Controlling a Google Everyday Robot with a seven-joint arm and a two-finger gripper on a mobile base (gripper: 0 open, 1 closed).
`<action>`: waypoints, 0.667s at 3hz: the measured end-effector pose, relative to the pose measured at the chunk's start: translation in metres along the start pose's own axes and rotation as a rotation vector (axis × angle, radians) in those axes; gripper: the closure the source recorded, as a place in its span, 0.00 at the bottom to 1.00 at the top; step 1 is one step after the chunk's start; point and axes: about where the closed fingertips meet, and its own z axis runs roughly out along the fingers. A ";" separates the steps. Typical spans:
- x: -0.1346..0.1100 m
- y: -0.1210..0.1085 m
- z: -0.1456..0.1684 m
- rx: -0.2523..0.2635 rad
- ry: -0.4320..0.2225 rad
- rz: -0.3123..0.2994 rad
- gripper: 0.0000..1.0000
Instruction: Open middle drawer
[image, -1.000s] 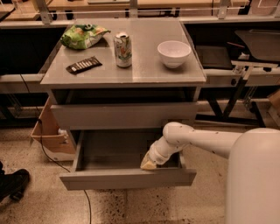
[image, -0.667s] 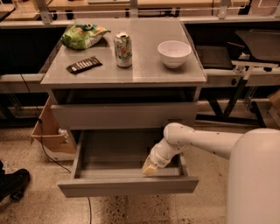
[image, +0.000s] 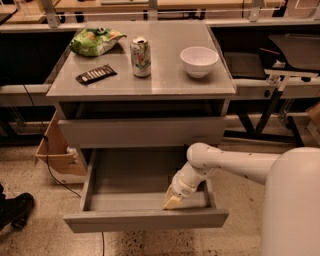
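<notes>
The pincer (image: 172, 201), whether apart or together I cannot tell, sits inside the middle drawer (image: 145, 220), just behind its sideways-running front.

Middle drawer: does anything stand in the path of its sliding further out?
Nothing visible does. The gripper sits inside the middle drawer, behind its front; the black shoe lies off to one side.

Drink can (image: 140, 56) on a grey bench (image: 165, 82), green bag (image: 95, 41) left of the can, dark bar (image: 96, 74) nearer on its left, white bowl (image: 199, 61) right of it, pincer (image: 172, 201) low below it
</notes>
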 end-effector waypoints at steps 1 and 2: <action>0.003 0.030 -0.001 -0.068 0.013 -0.007 1.00; 0.003 0.087 -0.014 -0.181 0.027 -0.035 1.00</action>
